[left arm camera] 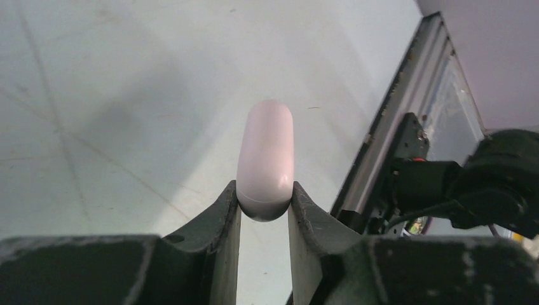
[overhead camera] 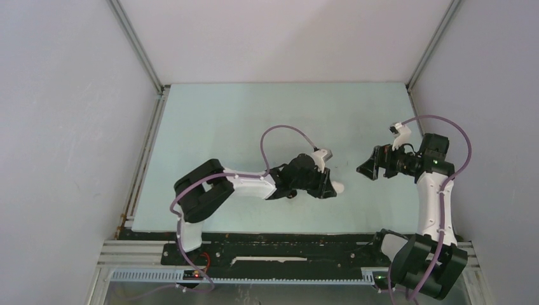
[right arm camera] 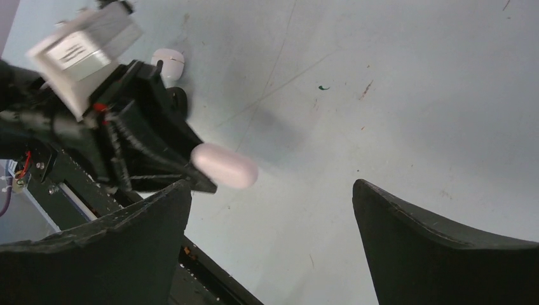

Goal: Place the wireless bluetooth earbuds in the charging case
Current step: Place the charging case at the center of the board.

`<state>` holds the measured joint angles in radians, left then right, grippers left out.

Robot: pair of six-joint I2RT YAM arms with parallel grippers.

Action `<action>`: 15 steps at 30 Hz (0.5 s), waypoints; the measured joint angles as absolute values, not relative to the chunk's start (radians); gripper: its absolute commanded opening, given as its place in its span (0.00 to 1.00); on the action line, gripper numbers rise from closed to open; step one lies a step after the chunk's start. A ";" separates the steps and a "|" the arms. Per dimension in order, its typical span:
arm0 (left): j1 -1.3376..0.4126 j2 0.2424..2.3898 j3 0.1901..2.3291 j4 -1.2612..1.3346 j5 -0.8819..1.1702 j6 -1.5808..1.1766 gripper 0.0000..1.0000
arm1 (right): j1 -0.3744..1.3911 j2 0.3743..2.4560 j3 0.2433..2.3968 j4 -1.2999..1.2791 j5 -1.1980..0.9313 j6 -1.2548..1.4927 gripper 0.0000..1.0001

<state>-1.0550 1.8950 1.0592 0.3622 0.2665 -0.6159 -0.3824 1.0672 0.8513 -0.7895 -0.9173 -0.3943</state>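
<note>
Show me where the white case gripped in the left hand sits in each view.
Top external: the white case is right of centre, poking out of the left hand toward the right arm.
Left wrist: mid-frame, its lower end pinched between the fingers.
Right wrist: left of centre, jutting rightward over the table.
Shared landmark: the left hand's black fingers clamping it, visible in all three views.

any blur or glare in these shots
Right wrist view: the white box at top left is smeared. Left wrist view: the white case has a soft sheen and casts a faint shadow on the table. Top view: even light.
</note>
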 measured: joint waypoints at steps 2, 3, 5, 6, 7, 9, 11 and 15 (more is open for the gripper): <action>-1.036 1.928 1.079 0.332 0.268 -0.646 0.11 | -0.382 1.066 0.847 -0.785 -0.916 -0.393 1.00; -1.025 1.947 1.090 0.318 0.270 -0.666 0.11 | -0.382 1.066 0.845 -0.785 -0.914 -0.392 1.00; -1.007 1.974 1.097 0.305 0.275 -0.702 0.11 | -0.382 1.066 0.845 -0.784 -0.912 -0.392 1.00; -0.998 1.984 1.097 0.300 0.278 -0.719 0.11 | -0.382 1.065 0.845 -0.784 -0.912 -0.392 1.00; -0.991 1.993 1.097 0.295 0.284 -0.736 0.11 | -0.382 1.065 0.845 -0.784 -0.912 -0.393 1.00; -0.979 2.001 1.096 0.289 0.289 -0.754 0.11 | -0.382 1.064 0.844 -0.784 -0.912 -0.393 1.00; -0.972 2.003 1.092 0.287 0.293 -0.770 0.13 | -0.382 1.064 0.842 -0.783 -0.912 -0.393 1.00; -0.971 2.003 1.089 0.288 0.294 -0.786 0.20 | -0.381 1.065 0.838 -0.783 -0.912 -0.393 1.00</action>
<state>-0.9710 2.0026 1.0893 0.2882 0.2939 -0.7860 -0.3805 1.0645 0.8375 -0.7826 -0.9115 -0.3931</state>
